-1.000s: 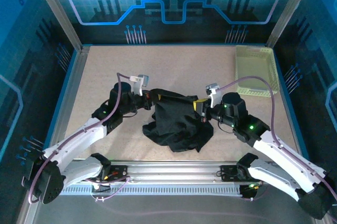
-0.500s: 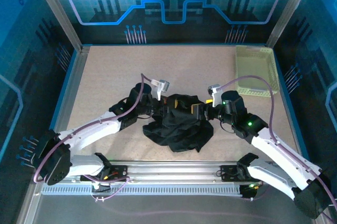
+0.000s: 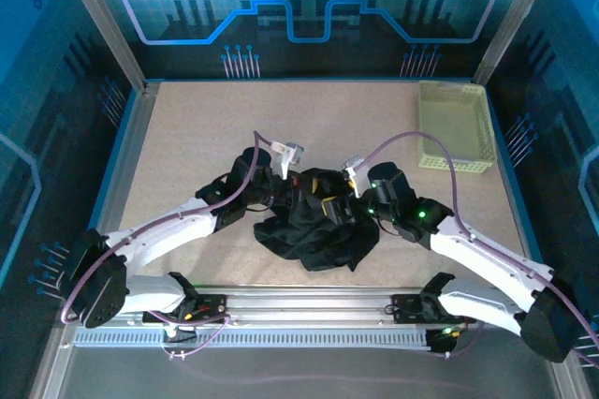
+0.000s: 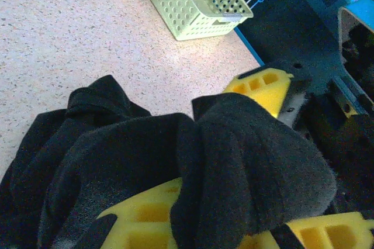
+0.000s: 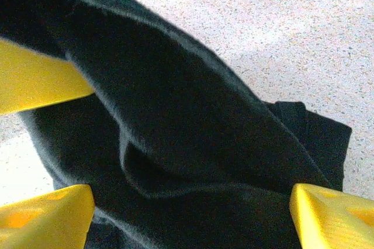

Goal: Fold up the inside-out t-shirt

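1. At the left gripper [image 4: 245, 217]: clamped tight on a thin layer of the inside-out t-shirt [image 4: 117, 155], black cloth bulging up between the yellow fingers [image 4: 143, 211].
2. At the right gripper [image 5: 187, 217]: spread wide, one finger at each lower corner of its wrist view. A ridge of black cloth between them, draped rather than pinched; holding nothing, by the look of it.
3. Just beyond: both grippers close together over the far side of the cloth, meeting across one raised fold.
4. Further out: t-shirt bunched in a crumpled heap on the table [image 3: 187, 127], about midway between the arms, towards the near edge. Well apart from the pale yellow-green basket [image 3: 456, 125] at the far right corner.
5. Done so far, judging from the heap: very little. No flat panel, no sleeve, hem or collar laid out, no tidy fold. Which side of the cloth faces out: impossible to tell.
6. Left to do: spread the cloth flat, then make the folds; nearly the whole job, in short.
7. From the overhead view: outline of the heap and both arms converging on it, but fingertips sunk in black cloth and the grips unreadable.
8. From the left wrist view: the pinch itself, a yellow finger of the opposite gripper just past the cloth, and a corner of the basket.
9. From the right wrist view: the wide gap between the jaws, with loose cloth across it.
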Robot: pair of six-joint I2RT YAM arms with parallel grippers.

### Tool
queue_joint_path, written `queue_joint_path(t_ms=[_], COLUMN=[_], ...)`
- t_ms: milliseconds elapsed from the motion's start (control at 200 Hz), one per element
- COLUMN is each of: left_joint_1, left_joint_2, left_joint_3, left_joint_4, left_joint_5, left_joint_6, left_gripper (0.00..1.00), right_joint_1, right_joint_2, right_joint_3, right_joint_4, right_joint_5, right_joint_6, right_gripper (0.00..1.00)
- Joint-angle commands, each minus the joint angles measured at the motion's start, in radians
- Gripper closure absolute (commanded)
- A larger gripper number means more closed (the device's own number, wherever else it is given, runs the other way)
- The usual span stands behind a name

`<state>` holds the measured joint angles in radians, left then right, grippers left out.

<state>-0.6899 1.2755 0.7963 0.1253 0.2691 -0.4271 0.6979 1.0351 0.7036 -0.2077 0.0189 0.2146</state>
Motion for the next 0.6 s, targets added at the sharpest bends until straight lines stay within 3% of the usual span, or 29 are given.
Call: queue_joint_path(t_ms=[0,105,220,310,415,475,595], left_joint_1=[-0.014,-0.025,-0.026,-0.025,-0.022,-0.013,0.019], left_joint_2=[-0.010,-0.002,-0.009,-0.031,-0.075,-0.107,-0.148], left_joint_3=[0.042,0.048,0.043,0.034,0.006,-0.020,-0.063], left_joint_4=[0.009,0.012,0.009,-0.020,-0.061,-0.083,-0.171], left_joint_5=[0.046,0.061,0.053,0.012,-0.084,-0.146,-0.319], left_joint_6=[0.031,0.031,0.027,0.032,0.039,0.034,-0.001], left_gripper=[1.00,1.00,0.98,0.78,0.64,0.50,0.39], right_joint_1=[0.026,0.044,0.044,0.042,0.022,0.000,-0.062], right_joint_2=[0.033,0.049,0.049,0.006,-0.074,-0.122,-0.192], right_joint_3=[0.054,0.060,0.069,0.046,0.025,0.014,-0.015], right_joint_4=[0.034,0.041,0.002,-0.029,-0.100,-0.152,-0.244], right_joint_5=[0.047,0.068,0.142,0.251,0.356,0.382,0.350], right_joint_6=[-0.041,-0.022,0.023,0.060,0.099,0.131,0.214], right_gripper=[0.14,0.25,0.66,0.99,1.00,1.00,1.00])
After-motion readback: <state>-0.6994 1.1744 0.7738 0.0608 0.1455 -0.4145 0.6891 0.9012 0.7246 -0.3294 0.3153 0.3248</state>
